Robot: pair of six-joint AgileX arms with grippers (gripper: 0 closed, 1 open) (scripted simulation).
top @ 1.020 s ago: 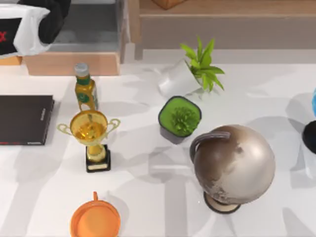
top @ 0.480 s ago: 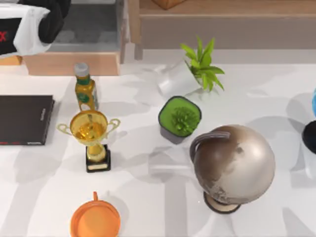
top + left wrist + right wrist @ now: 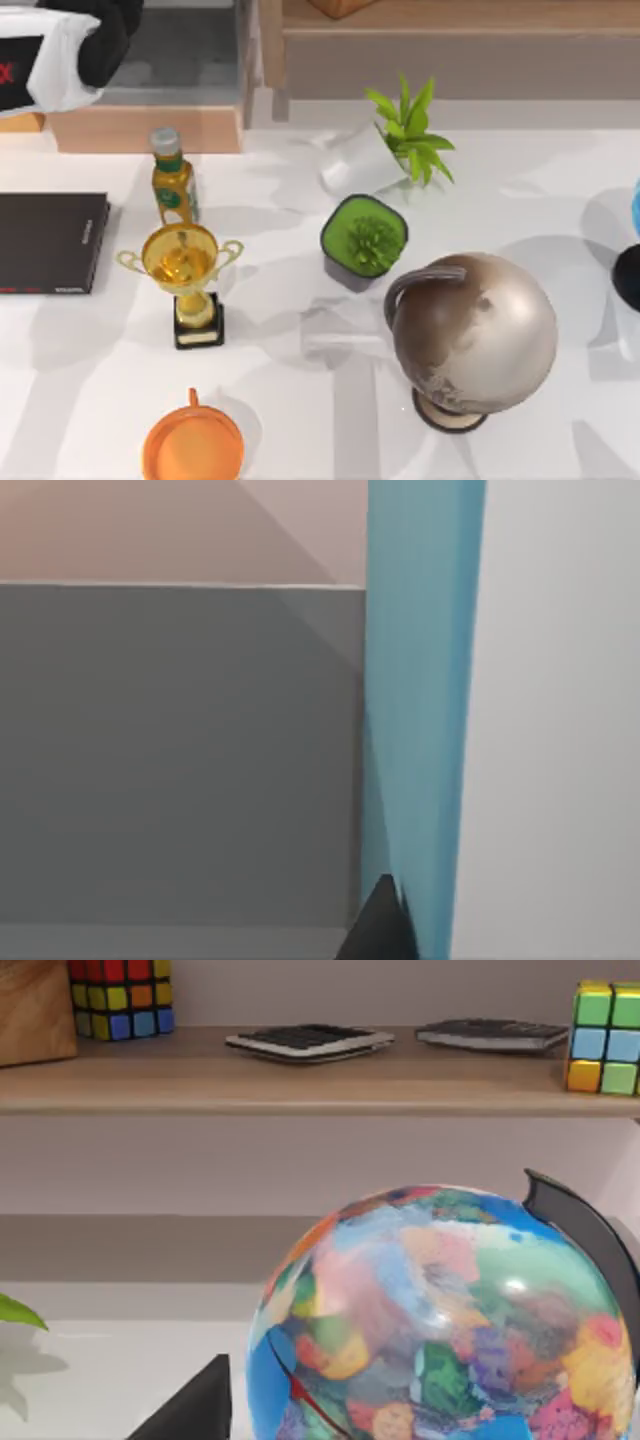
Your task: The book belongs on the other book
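Observation:
The other book point(image 3: 50, 243), thin and black, lies flat at the table's left edge. In the left wrist view the book point(image 3: 420, 710) is a tall light blue-teal band very close to the camera. It lies against one dark fingertip point(image 3: 381, 930) of my left gripper point(image 3: 405, 935), which is shut on it. Behind it are a grey wall and a pale surface. Part of my left arm point(image 3: 75, 45), black and white, sits at the top left corner of the top view. In the right wrist view a dark wedge point(image 3: 190, 1405) rises at the lower edge in front of a colourful globe.
Right of the black book stand an oil bottle point(image 3: 171, 180) and a gold trophy point(image 3: 185, 270), with an orange cup point(image 3: 193, 445) in front. Mid-table are a green potted plant point(image 3: 364, 240), a tipped white-pot plant point(image 3: 385, 150) and a bronze globe point(image 3: 470, 335). The colourful globe point(image 3: 440, 1320) is at the right edge.
Nothing on the table has moved. Only faint shadows near the table's middle have shifted slightly.

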